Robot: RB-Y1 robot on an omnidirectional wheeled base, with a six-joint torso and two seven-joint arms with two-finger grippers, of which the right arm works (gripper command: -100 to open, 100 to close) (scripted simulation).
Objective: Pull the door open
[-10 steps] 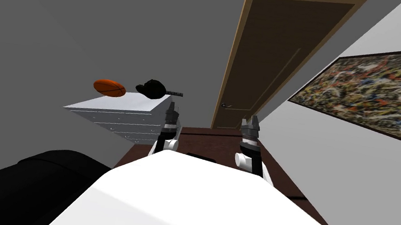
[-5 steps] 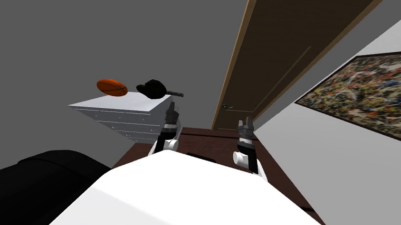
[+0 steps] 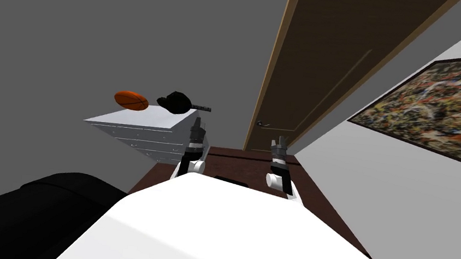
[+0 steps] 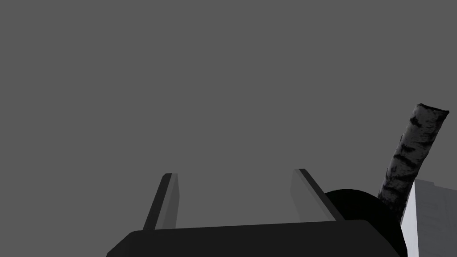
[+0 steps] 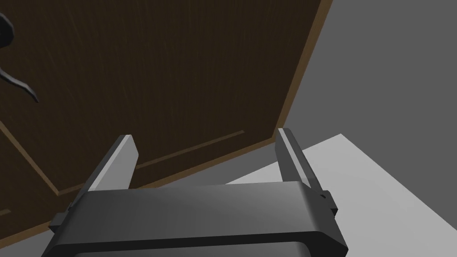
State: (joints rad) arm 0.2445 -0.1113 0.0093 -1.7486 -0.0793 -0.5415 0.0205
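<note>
While both arms are held forward, a black rounded mass [image 3: 21,209] is seen nearest, low on the left. Just ahead, a strip of dark brown floor [image 3: 242,162] is shown running between the arms. The left tool [image 3: 197,125] is held up by the right-hand end of a white chest of drawers [image 3: 136,130]. Its fingers are spread apart, nothing between them, a plain grey wall faced.

On top of the chest, an orange ball [image 3: 131,100] is set towards the left and a black lump [image 3: 174,101] is set beside it. A mottled grey rod [image 3: 201,108] is seen jutting out past that lump, close by the left tool.

Over on the right, the right tool [image 3: 279,140] is held out towards the dark brown door [image 3: 337,55]. Its fingers, too, are parted, with nothing gripped. The door is seen straight ahead at the end of the floor strip, set in a lighter wooden frame [image 3: 266,85], and it looks shut. Its dark lever handle [image 3: 263,123] is placed near the door's left edge, a little left of the right tool and beyond it: apart, not touched, not between the fingers. Along the right-hand wall, a framed painting [image 3: 445,118] of many colours is hung.
</note>
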